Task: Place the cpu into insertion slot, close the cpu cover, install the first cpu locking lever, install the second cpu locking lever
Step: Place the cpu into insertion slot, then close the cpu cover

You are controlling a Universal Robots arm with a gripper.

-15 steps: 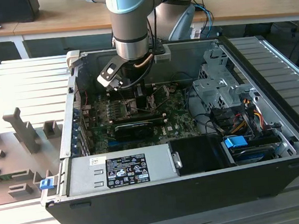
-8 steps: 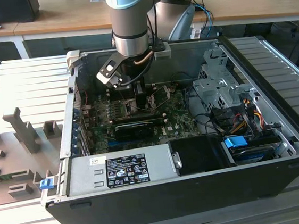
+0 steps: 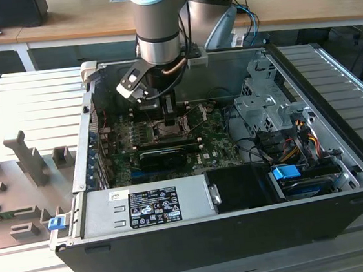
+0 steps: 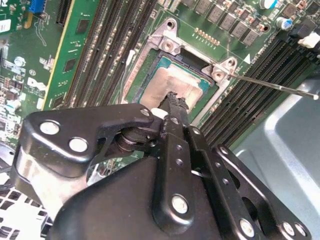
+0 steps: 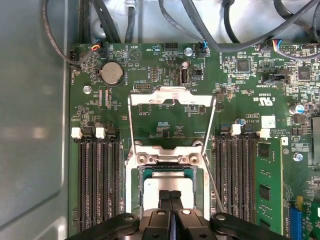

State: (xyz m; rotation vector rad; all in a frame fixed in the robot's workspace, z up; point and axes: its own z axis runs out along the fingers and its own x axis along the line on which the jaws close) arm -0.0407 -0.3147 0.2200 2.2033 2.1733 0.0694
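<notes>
As the gripper (image 5: 170, 196) hangs low over the socket, its two black fingers are pressed flat together. There is no gap between them and nothing is pinched in there. Right beneath the tips sits the cpu (image 5: 156, 187), pale silver top up, lying flat and square inside the socket (image 5: 134, 172). In the second wrist view the closed tips come down onto the middle of that silver top (image 4: 172, 80), though whether they press on it or hover a hair above cannot be told.

So the first step looks done, or as good as done: the chip is in its seat and no longer carried.

Just beyond the socket, the cpu cover (image 5: 172, 96) is thrown back on its hinge, with green board showing through its square window. It is not yet closed. A thin wire locking lever (image 4: 272, 84) juts out free from the socket's corner, hooked under nothing. By that reading, the cover and both levers are left to do.

Farther out, the memory slots (image 5: 97, 185) flank the socket on both sides. In the exterior view the arm reaches down into the open computer case (image 3: 244, 233), over the motherboard (image 3: 124, 148).
</notes>
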